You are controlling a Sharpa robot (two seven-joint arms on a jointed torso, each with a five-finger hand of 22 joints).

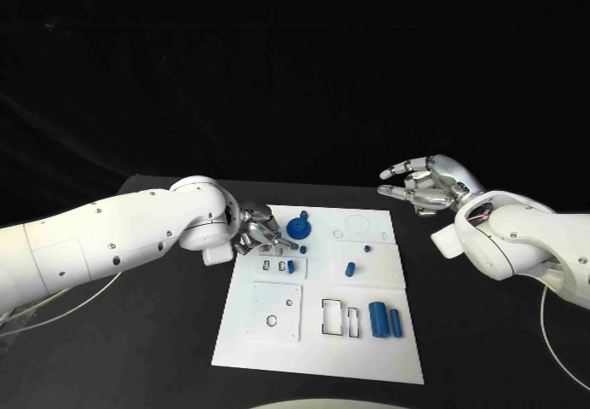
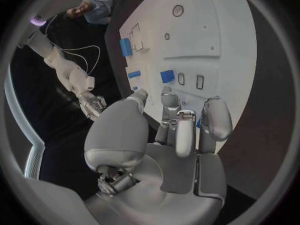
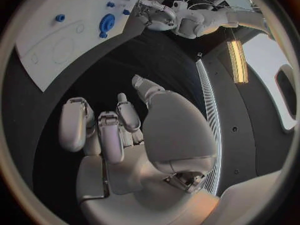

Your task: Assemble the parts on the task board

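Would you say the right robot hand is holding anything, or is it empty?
Empty. The right robot hand hangs beside the task board with its fingers curled in on nothing.

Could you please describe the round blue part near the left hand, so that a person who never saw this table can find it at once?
Find the white task board in the middle of the black table. At its far end, just beside the left hand, lies the round blue part. It is a wide disc, while the other blue parts are small pegs or straight bars.
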